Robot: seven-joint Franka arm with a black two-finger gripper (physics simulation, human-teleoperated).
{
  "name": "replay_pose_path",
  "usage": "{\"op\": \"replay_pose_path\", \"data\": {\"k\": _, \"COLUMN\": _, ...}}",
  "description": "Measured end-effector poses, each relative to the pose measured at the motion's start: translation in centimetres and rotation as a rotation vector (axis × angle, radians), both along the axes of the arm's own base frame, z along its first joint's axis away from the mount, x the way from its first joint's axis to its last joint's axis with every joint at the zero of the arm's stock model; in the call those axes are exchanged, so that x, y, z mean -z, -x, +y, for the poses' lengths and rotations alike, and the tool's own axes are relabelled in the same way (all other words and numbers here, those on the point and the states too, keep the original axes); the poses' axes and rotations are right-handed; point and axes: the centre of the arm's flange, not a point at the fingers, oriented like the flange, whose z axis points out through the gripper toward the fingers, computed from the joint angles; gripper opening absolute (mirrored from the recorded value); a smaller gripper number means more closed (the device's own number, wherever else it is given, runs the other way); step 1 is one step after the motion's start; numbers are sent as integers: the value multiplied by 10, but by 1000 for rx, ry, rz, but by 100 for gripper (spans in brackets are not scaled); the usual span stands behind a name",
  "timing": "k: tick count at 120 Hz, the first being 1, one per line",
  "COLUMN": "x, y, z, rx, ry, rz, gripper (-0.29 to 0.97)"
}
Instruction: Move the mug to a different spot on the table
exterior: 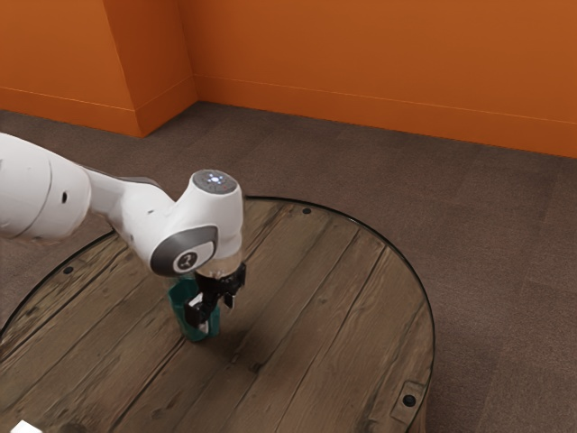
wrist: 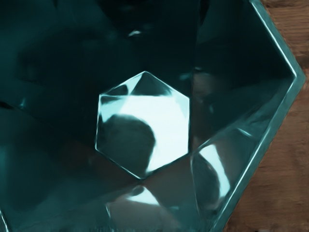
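the step in hand looks like securing the teal mug (exterior: 189, 320) at its rim before carrying it, and doing it well would mean a firm, centred hold on the wall, then a straight lift so the mug stays upright and clears the wooden table (exterior: 343, 298) before it goes to a bare patch well apart from here. the claw (exterior: 216, 302) is down at the mug's mouth, the mug directly under and against it and seemingly standing on the table, with the wrist view looking straight into its faceted inside. i cannot tell whether the claw is clenched on the wall or released.
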Motion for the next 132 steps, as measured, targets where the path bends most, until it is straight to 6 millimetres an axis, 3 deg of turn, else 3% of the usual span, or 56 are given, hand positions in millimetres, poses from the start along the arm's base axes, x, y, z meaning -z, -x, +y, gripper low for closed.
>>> {"op": "replay_pose_path", "data": {"k": 19, "x": -26, "y": 0, "z": 0, "rx": -76, "ry": 88, "rz": -25, "gripper": 58}}
{"op": "replay_pose_path", "data": {"k": 49, "x": -93, "y": 1, "z": 1, "rx": -109, "ry": 168, "rz": -59, "gripper": 64}}
{"op": "replay_pose_path", "data": {"k": 75, "x": -145, "y": -19, "z": 4, "rx": 174, "ry": 164, "rz": -32, "gripper": 65}}
{"op": "replay_pose_path", "data": {"k": 103, "x": -245, "y": -50, "z": 13, "rx": 544, "ry": 127, "rz": -39, "gripper": 66}}
{"op": "replay_pose_path", "data": {"k": 121, "x": -328, "y": -57, "z": 29, "rx": 697, "ry": 114, "rz": -54, "gripper": 66}}
{"op": "replay_pose_path", "data": {"k": 132, "x": -344, "y": -60, "z": 52, "rx": 754, "ry": 136, "rz": -20, "gripper": 66}}
